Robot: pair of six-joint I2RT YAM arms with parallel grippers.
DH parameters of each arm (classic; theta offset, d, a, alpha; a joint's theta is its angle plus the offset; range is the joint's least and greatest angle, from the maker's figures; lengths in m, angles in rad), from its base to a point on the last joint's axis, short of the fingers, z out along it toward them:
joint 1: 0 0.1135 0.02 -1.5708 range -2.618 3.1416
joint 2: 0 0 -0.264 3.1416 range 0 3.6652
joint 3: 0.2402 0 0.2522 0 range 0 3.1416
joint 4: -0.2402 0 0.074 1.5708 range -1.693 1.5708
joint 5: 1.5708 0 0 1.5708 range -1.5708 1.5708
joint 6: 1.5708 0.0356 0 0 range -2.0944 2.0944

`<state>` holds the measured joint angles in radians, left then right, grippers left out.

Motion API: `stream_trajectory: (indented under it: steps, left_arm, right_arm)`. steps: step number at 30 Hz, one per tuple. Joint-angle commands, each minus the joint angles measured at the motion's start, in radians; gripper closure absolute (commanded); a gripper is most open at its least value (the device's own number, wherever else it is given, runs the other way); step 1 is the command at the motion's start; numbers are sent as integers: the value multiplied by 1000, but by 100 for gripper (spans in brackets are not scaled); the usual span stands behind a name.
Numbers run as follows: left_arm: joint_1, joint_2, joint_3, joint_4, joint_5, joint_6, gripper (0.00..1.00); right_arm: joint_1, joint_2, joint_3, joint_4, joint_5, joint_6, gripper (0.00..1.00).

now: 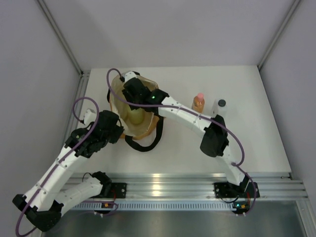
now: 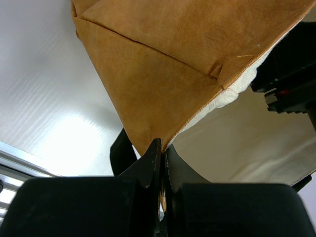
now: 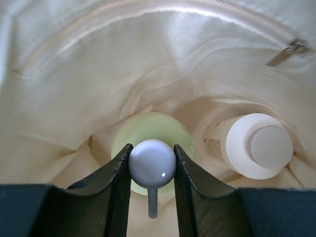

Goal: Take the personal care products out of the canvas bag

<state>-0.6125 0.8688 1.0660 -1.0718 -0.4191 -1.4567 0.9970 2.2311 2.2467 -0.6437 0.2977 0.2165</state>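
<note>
Mustard-tan canvas bag (image 1: 117, 98) lies left of the amber bottle (image 1: 198, 102) and whitish bottle (image 1: 220, 107), which stand apart on the open table (image 1: 256, 143).

Left wrist view: the left gripper (image 2: 161, 153) is pinched closed on the bag's rim corner.

Right wrist view: inside the bag, the right gripper (image 3: 152, 150) clamps the yellow-green bottle (image 3: 148, 126) by its cap. The cream jar (image 3: 256, 145) is just beside it, with lining crowding both.

You see canvas bag (image 2: 163, 64): matt tan woven cloth outside, cream lining (image 3: 74, 98) faintly sheeny, creased. Yellow-green bottle (image 3: 148, 127): pale bluish-grey cap (image 3: 152, 163) smooth glossy plastic. Table (image 1: 187, 153): glossy white.
</note>
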Motion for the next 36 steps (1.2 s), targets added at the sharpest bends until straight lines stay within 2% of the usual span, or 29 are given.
stream_trajectory:
  steps: [1, 24, 30, 36]
  left_arm:
    - [-3, 9, 32, 33, -3, 2, 100]
    - [-3, 1, 26, 32, -4, -7, 100]
    - [-3, -5, 25, 32, -4, -7, 100]
    - [-3, -7, 23, 32, -3, -10, 100]
  right_arm:
    - [18, -171, 96, 110, 4, -9, 100]
    - [55, -494, 79, 85, -106, -92, 100]
    - [55, -587, 74, 33, -49, -129, 100]
    - [34, -705, -24, 9, 56, -146, 100]
